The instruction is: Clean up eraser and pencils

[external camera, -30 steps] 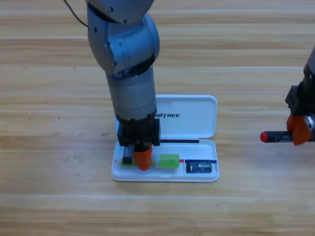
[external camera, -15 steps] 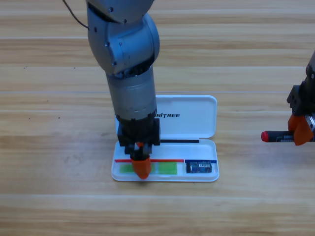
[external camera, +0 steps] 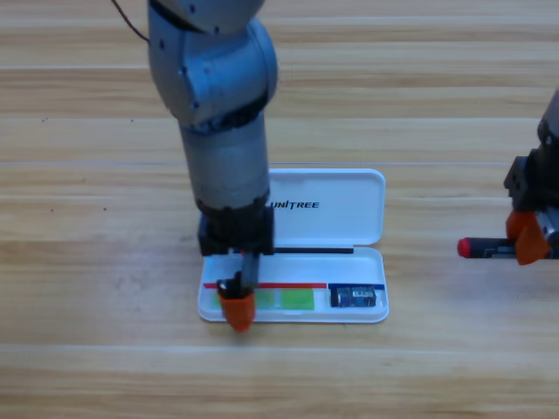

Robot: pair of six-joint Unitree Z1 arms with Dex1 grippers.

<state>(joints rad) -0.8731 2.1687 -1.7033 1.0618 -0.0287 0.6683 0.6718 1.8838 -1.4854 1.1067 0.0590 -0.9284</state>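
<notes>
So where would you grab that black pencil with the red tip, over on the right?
Mid-shaft, from straight above. The black pencil is already held crosswise in the right gripper, above the table. The right gripper already sits at its right end; the left gripper is over the case.

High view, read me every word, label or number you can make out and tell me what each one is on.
"UNITREE": dark letters on the inside of the white case's open lid, with the start partly behind the left arm.
Eraser label: pale patch, too small to read.
Black pencil with red end, at the right gripper: no print readable.
Left gripper: no text.
</notes>
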